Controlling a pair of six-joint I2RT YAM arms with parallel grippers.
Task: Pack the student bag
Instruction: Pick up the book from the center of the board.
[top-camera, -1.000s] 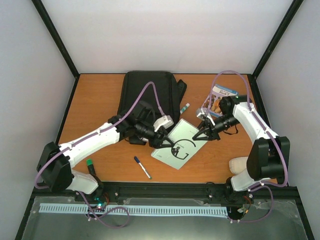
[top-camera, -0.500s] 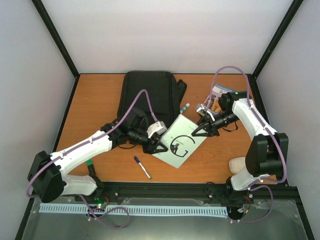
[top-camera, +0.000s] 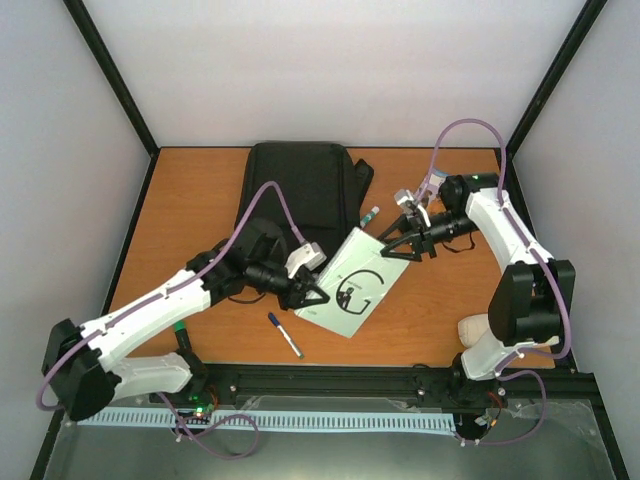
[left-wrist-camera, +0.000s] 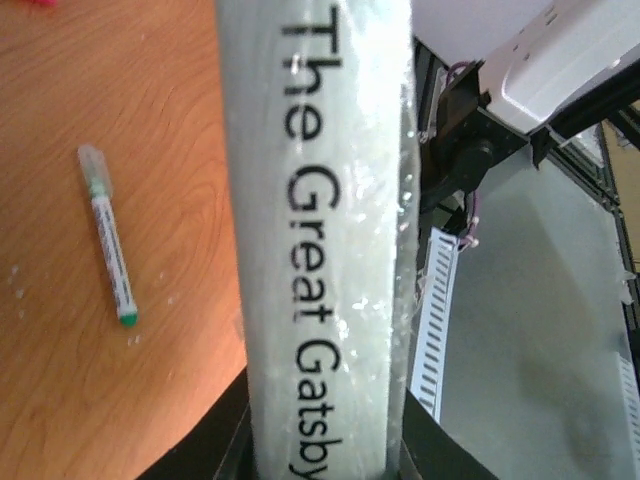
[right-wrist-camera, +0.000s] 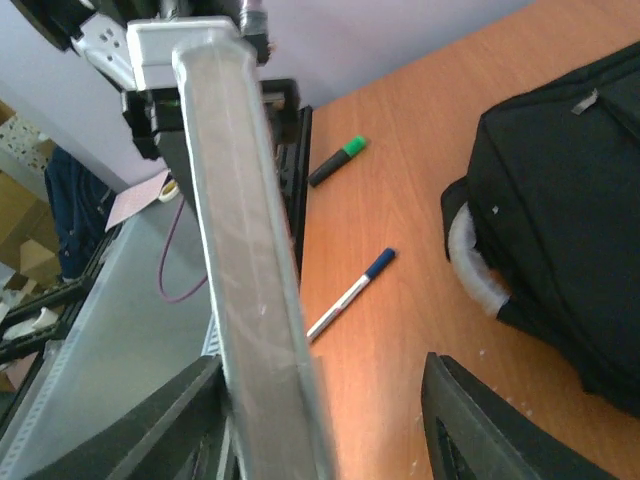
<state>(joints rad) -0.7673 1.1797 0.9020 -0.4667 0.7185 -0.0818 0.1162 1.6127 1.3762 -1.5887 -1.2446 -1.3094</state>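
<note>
The black student bag (top-camera: 300, 195) lies at the back middle of the table; its side and grey handle show in the right wrist view (right-wrist-camera: 560, 200). A pale green book, "The Great Gatsby" (top-camera: 355, 283), is tilted up just in front of the bag. My left gripper (top-camera: 312, 295) is shut on the book's spine (left-wrist-camera: 320, 250) at its near left end. My right gripper (top-camera: 393, 250) is open at the book's far right end. The book's edge (right-wrist-camera: 250, 280) lies between its jaws, against the left finger, with a wide gap to the right finger.
A blue-capped pen (top-camera: 285, 335) lies in front of the book and shows in the right wrist view (right-wrist-camera: 350, 293). A green marker (top-camera: 180, 330) lies at the near left. A green-tipped pen (top-camera: 368, 217) lies beside the bag. A beige pouch (top-camera: 476, 327) and a small box (top-camera: 432, 195) are on the right.
The book has shifted a little left. The left arm drew back to the left with it, and the right arm moved toward the back.
</note>
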